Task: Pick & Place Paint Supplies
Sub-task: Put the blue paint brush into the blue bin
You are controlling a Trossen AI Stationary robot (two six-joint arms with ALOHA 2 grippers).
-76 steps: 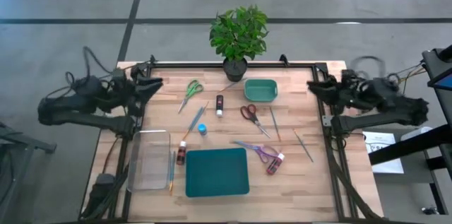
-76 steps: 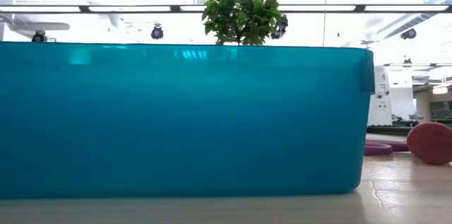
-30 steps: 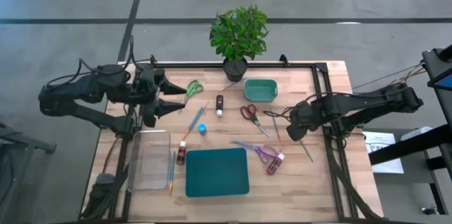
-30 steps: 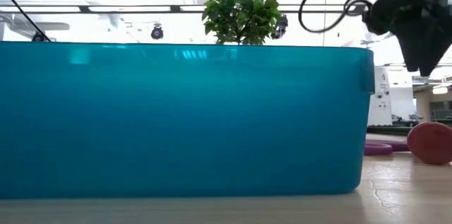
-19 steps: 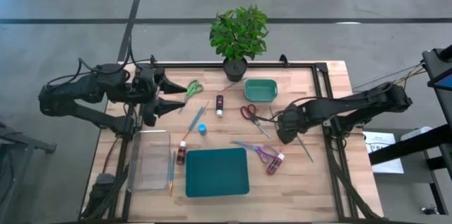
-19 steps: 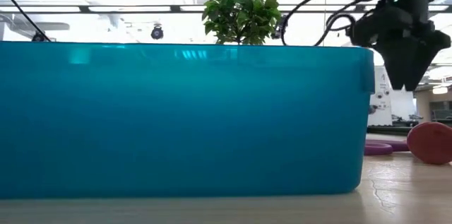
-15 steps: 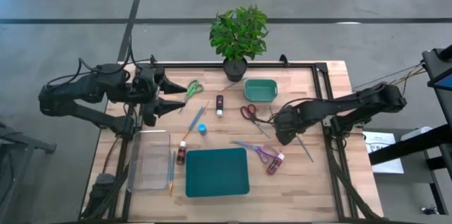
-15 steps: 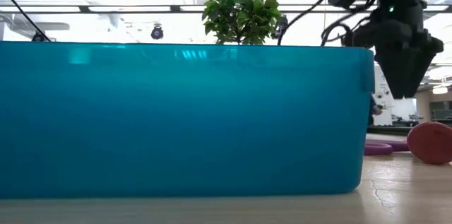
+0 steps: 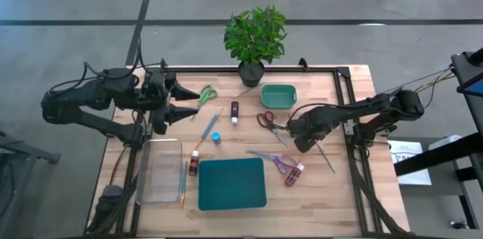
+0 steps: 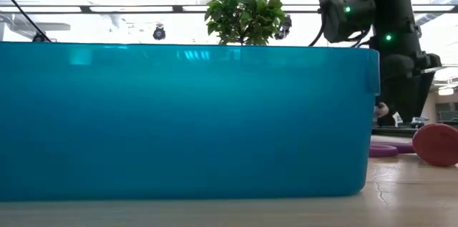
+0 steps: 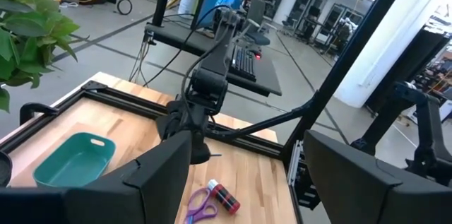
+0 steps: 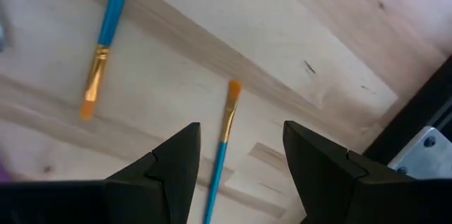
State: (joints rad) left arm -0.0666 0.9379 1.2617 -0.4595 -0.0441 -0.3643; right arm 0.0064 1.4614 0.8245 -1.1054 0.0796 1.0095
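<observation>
The right gripper (image 9: pixel 299 135) has swung in from the table edge, jaws wide and empty, over a blue-handled brush (image 12: pixel 221 155); left gripper (image 9: pixel 181 105) open, waiting

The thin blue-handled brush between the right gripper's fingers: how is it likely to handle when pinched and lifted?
The brush looks slim and straight, so it is probably stiff and very light. It lies flat on the table, so the open right gripper has little height to pinch; it may slip. Its round-looking handle could roll if nudged.
</observation>
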